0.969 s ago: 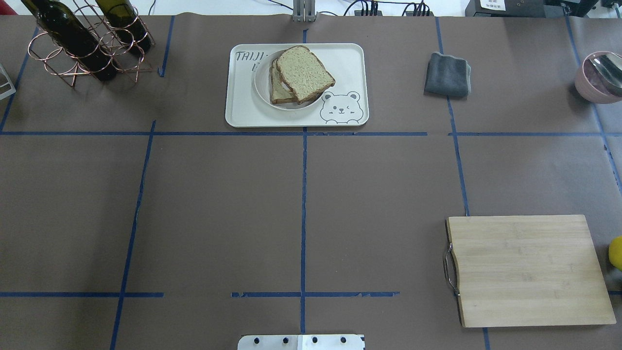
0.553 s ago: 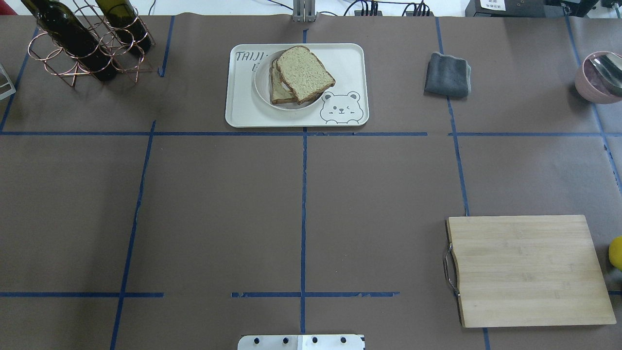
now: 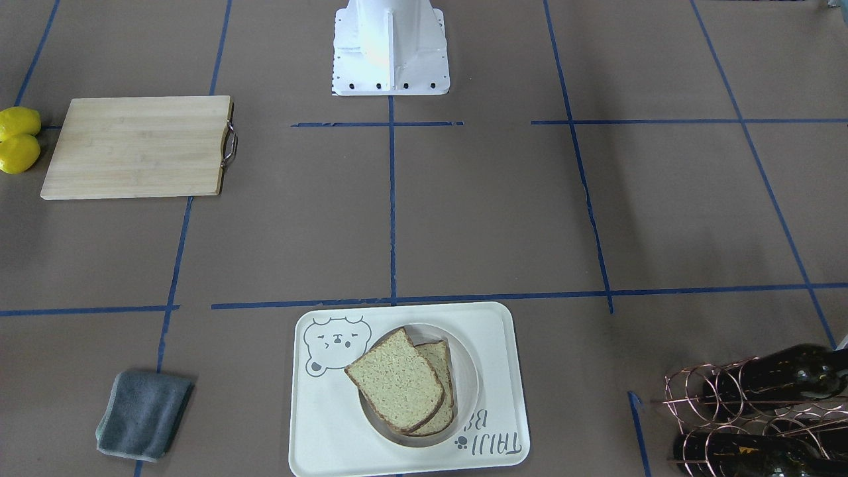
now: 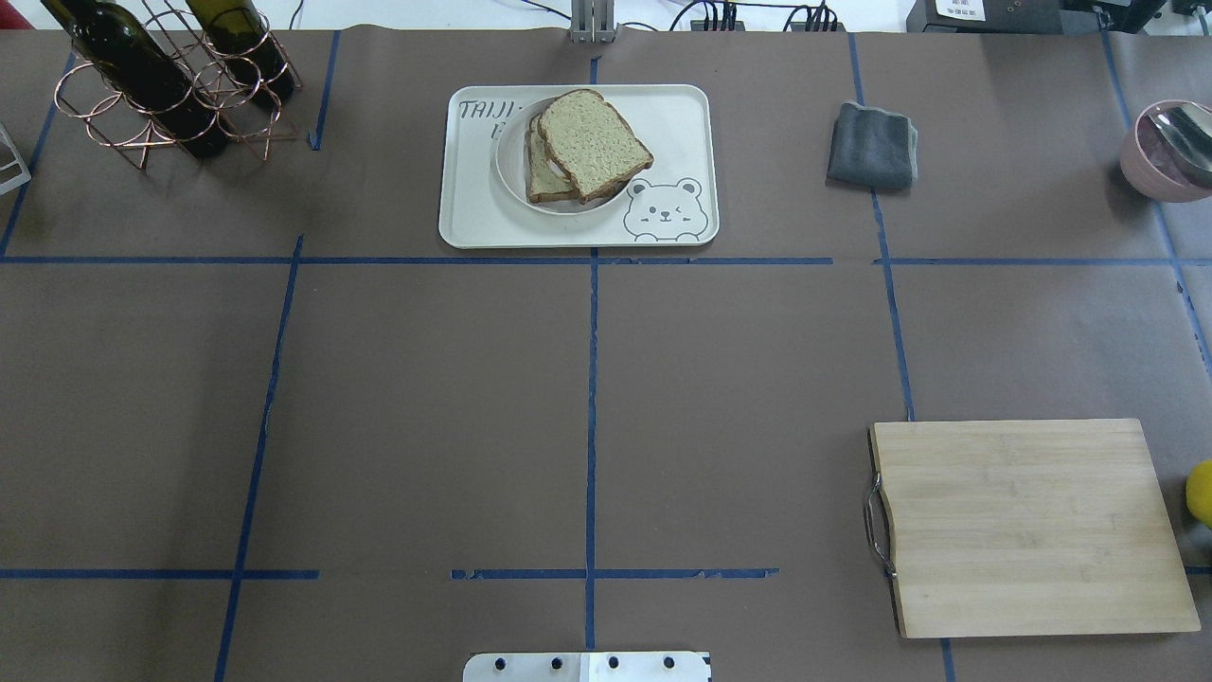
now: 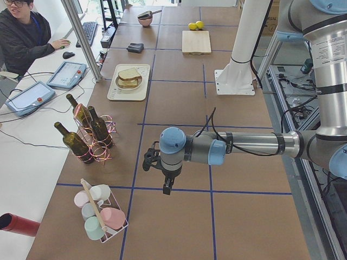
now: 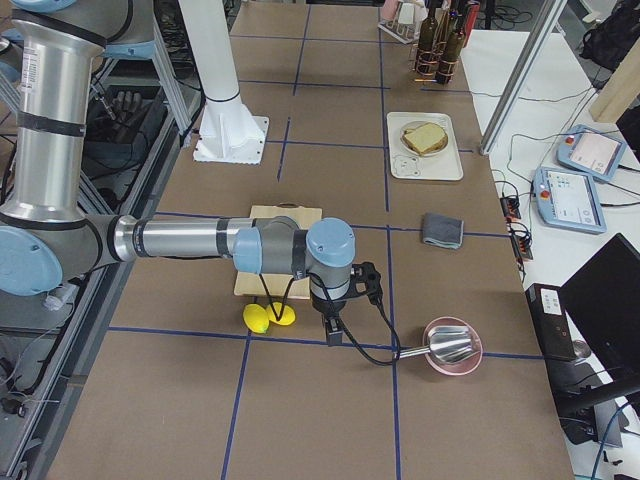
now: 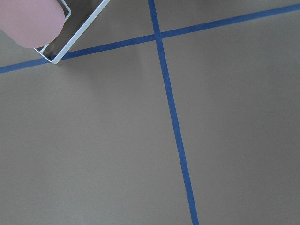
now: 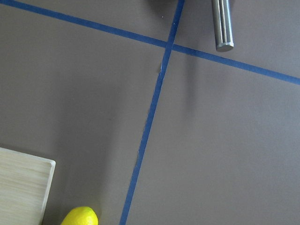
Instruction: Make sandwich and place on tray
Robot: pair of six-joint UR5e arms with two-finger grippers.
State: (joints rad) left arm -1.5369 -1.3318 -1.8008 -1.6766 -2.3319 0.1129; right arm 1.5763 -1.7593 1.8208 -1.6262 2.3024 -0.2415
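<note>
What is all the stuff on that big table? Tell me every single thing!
sandwich: one, tan bread, on the plate
plate: one, white, on the tray
tray: one, cream with a grey bear, far side, middle
cutting board: one, light wood, near side, right
lemons: two, yellow, beside the cutting board
cloth: one, grey, right of the tray
bottles: three, dark green, in the copper rack, far left
bowl: one, pink, far right, holding a metal ladle
cups: several, pastel, left end
person: one, black top, beside the table
left gripper: one, black, above the table near the cups; jaws open
right gripper: one, black, near the lemons; jaws open
</note>
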